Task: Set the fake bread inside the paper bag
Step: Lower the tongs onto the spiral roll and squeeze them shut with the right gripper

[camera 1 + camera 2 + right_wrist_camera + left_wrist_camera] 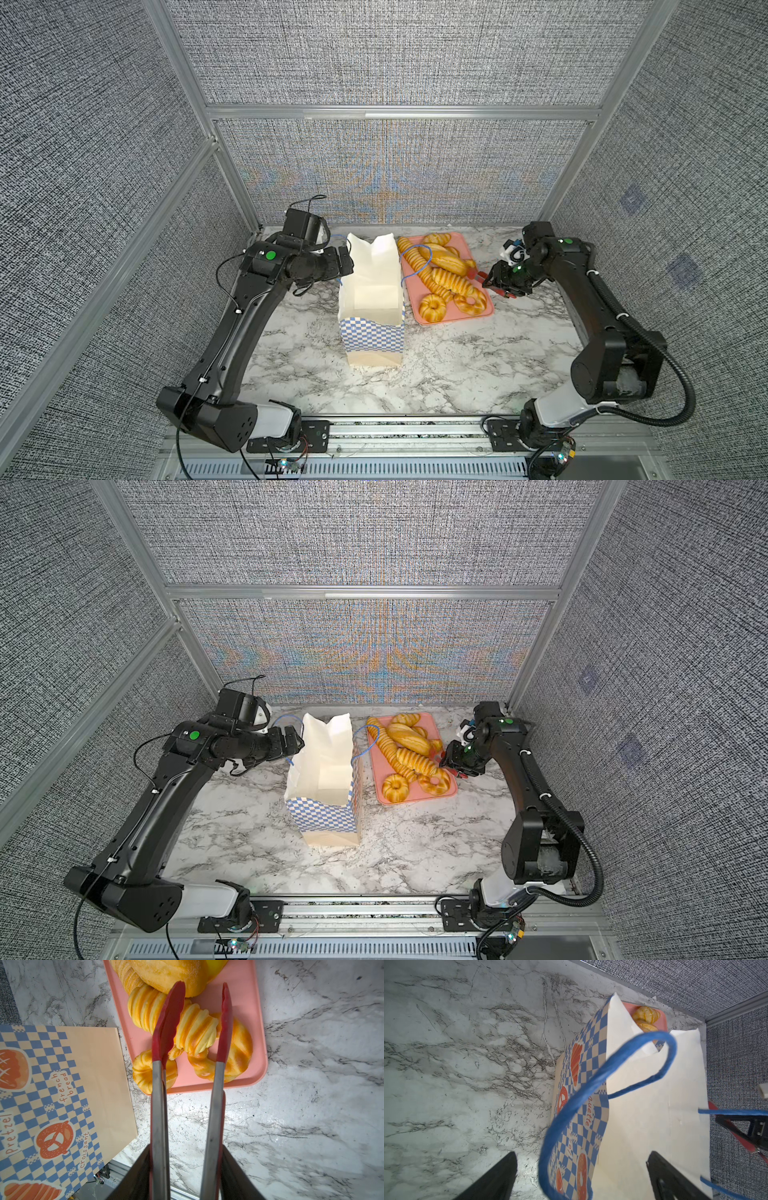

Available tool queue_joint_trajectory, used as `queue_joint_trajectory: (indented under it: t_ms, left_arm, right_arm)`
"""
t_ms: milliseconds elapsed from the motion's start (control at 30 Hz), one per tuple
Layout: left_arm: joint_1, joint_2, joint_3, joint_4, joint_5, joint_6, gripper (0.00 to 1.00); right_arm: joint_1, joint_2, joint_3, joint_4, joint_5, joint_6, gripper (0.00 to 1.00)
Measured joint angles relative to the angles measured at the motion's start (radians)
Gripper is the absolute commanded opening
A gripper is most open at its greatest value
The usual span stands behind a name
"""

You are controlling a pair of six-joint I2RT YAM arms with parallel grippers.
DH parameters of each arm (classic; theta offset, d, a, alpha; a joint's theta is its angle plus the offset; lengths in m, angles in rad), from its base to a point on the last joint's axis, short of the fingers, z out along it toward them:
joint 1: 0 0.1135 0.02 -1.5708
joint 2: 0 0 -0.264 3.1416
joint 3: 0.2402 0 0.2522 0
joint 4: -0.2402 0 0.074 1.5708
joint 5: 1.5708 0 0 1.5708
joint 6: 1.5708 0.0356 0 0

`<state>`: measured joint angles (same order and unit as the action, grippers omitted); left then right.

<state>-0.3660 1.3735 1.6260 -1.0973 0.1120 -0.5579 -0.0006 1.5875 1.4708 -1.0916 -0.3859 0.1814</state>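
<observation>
Two ring buns (pixel 432 307) and one baguette (pixel 409 254) share one pink tray (pixel 455 318).

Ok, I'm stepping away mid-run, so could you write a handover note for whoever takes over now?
Left gripper: open at the rim of the tall cream paper bag with blue checkered band, holding nothing.
Right gripper: part open, holding red-tipped metal tongs, their tips apart over a ridged loaf.
Glossy golden fake bread: all on the flat pink tray.
Done: nothing; bag stands empty.
Left: bag every piece.
</observation>
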Motion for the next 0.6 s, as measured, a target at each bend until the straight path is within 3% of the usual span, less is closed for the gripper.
queue_joint_trajectory:
  t_ms: [300,600]
  left_arm:
    - [-0.004,-0.001,-0.005,0.027,-0.008,-0.004,0.98]
    - [-0.004,0.005,-0.005,0.035,-0.008,-0.011,0.98]
  right_arm:
    - [0.000,0.048,0.029,0.001,-0.013,-0.035,0.51]
    - [-0.002,-0.045,-0.048,-0.005,-0.012,-0.026,0.52]
